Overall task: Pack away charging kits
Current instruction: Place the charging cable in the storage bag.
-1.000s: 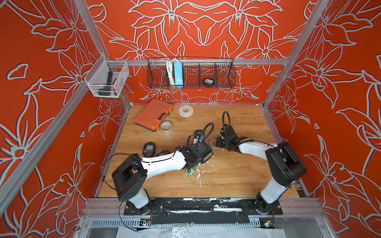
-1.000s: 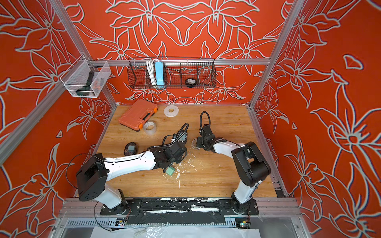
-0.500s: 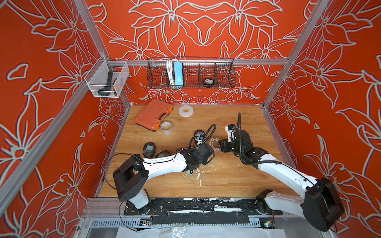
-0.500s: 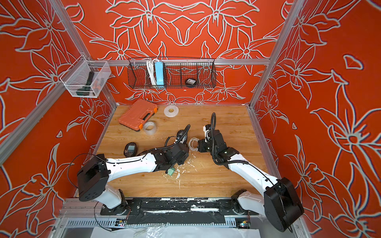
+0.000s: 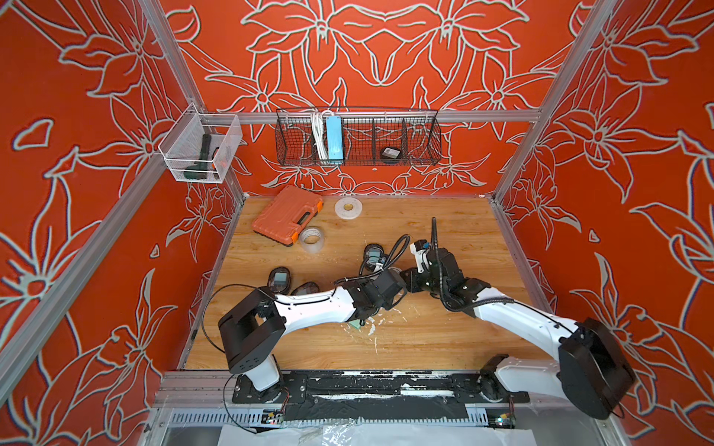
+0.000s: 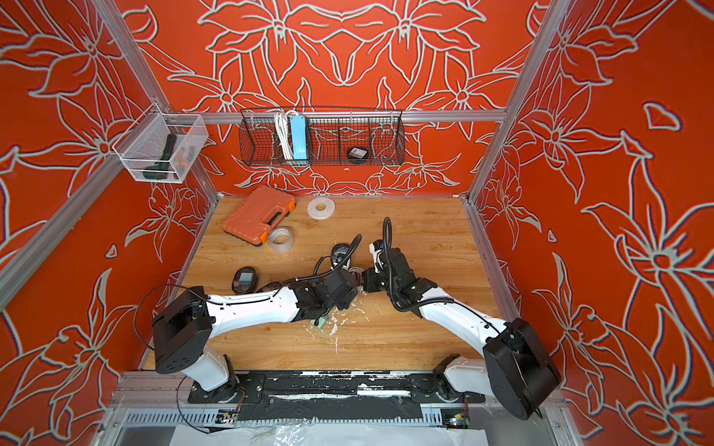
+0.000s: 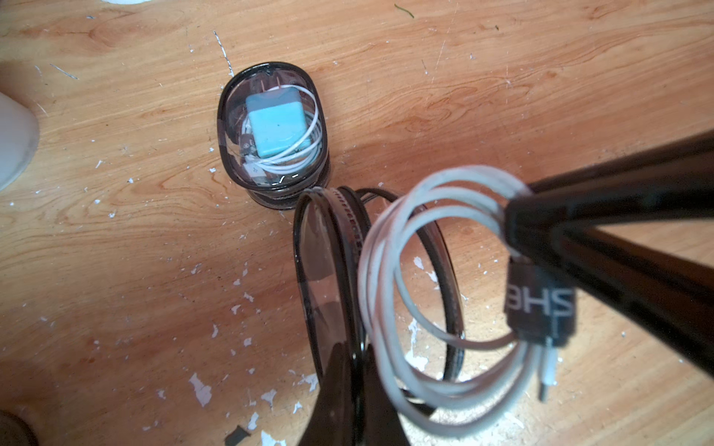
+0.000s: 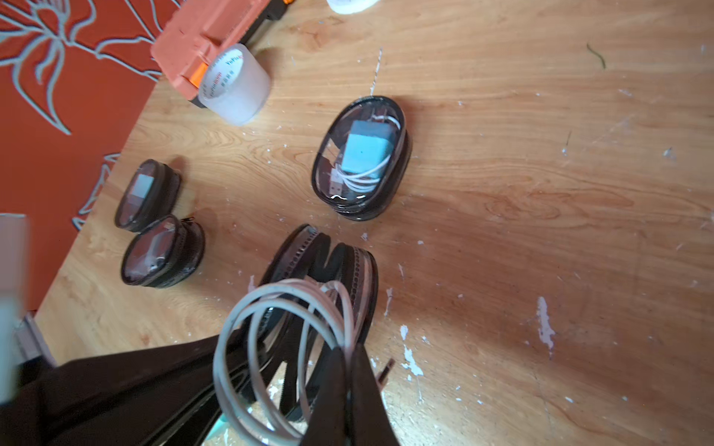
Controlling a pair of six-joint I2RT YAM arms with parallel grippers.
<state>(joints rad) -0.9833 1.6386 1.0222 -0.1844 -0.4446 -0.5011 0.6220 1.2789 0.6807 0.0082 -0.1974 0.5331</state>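
Note:
My left gripper (image 7: 365,347) is shut on the raised rim of an open black-rimmed pouch (image 7: 328,270), which stands unzipped on the wood. My right gripper (image 8: 349,347) is shut on a coiled white cable (image 8: 247,336), holding it just over that open pouch (image 8: 340,270). The two grippers meet mid-table in both top views, right gripper (image 5: 407,276) against left. A teal adapter (image 5: 357,326) lies on the table under the left wrist. A zipped pouch (image 7: 270,131) holding an adapter and cable lies just beyond.
Two more pouches (image 5: 279,278) (image 5: 305,289) lie at the left. At the back left sit an orange case (image 5: 288,214) and two tape rolls (image 5: 312,239) (image 5: 349,207). The wall's wire basket (image 5: 421,135) holds a blue power strip (image 5: 334,137) and a pouch (image 5: 388,153).
The right arm has stretched out, its elbow swinging to the front right, while its gripper with the cable stays by the left gripper. The left arm has barely moved.

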